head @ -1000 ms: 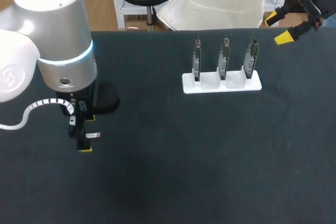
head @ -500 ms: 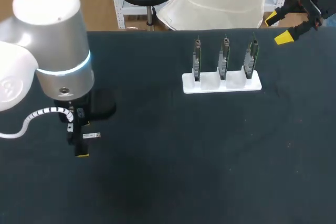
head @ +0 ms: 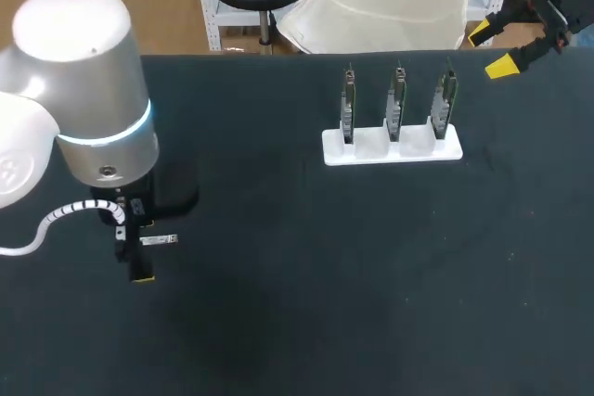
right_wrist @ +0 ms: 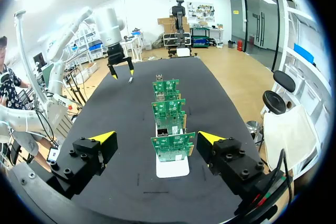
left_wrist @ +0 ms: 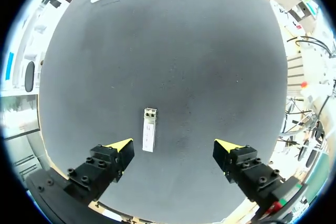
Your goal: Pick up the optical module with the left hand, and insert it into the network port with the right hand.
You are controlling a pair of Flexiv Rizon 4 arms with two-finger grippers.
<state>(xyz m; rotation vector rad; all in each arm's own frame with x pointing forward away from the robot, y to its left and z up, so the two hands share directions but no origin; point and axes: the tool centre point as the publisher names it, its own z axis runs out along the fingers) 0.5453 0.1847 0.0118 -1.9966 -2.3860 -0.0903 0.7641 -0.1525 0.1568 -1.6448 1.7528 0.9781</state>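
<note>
A dark table (head: 371, 275) fills the head view. The left arm (head: 83, 90), a thick silver cylinder, stands over the table's left side. At the far right, a white holder (head: 392, 147) carries three upright green circuit boards (head: 397, 99) in a row, and these bear the network ports.

The right gripper (right_wrist: 156, 137) waits above the table's far right edge. Its fingers are spread wide with nothing between them, and they face the boards' broad flat sides.

The left gripper (left_wrist: 173, 148) hangs over the table with its fingers also spread wide and holding nothing.

The optical module (left_wrist: 149, 129), a small silver bar, lies flat on the table between those fingers. It sits off-centre, close to one yellow tip, and does not appear to touch it.

The module looks light and rigid, with a smooth metal shell that may slip. A good grip is probably across its long narrow sides near the middle. The ends should stay free (one must enter the port, and the right gripper needs room to take over).
</note>
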